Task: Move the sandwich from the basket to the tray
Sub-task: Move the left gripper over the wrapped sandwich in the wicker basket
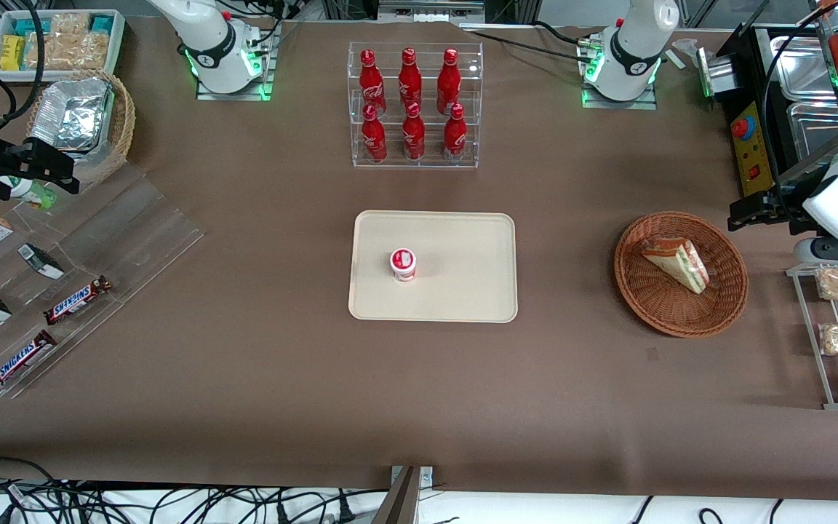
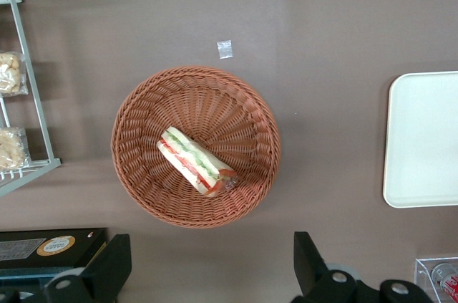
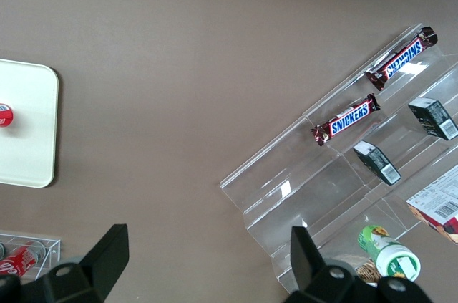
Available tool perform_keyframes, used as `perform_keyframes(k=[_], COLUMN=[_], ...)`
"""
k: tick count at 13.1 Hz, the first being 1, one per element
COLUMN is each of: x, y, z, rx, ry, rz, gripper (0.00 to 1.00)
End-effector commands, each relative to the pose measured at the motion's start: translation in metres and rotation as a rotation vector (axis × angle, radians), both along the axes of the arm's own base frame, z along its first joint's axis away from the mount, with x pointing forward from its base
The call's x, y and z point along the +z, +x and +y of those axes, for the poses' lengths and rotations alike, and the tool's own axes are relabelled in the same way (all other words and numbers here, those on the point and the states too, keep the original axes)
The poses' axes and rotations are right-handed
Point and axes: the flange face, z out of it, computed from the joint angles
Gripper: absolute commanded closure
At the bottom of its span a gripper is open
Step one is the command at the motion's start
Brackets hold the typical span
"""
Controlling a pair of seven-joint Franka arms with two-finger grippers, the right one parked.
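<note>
Gripper [image 2: 212, 267] is spread wide and holding nothing, hanging high beside the basket [image 2: 143, 174]. The sandwich [image 2: 197, 162] lies straight ahead of the fingers, its long axis diagonal to their gap, so I'd guess a wrist twist first. The front and right wrist views show the small cup [image 1: 403, 264] on the tray [image 1: 463, 291].

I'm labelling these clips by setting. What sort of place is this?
Probably a lab mock-up of a snack counter: cola bottles in a clear rack, Snickers bars, a sandwich in a basket. The gripper hangs open above it.
</note>
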Motion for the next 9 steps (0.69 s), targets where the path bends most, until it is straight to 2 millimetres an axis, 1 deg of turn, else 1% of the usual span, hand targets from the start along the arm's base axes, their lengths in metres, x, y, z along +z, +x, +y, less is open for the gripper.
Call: perform_keyframes(k=[1, 4, 5, 6, 8, 9], x=[-0.008, -0.010, -0.015, -0.024, -0.038, -0.049], y=[0.003, 0.004, 0.003, 0.005, 0.005, 0.005], z=[0.004, 0.007, 0.019, 0.027, 0.027, 0.026], rx=[-0.013, 0.012, 0.044, 0.081, 0.194, 0.266], ry=[-0.014, -0.005, -0.004, -0.004, 0.011, 0.019], rz=[0.006, 0.010, 0.019, 0.034, 0.049, 0.046], gripper=[0.00, 0.00, 0.00, 0.00, 0.00, 0.00])
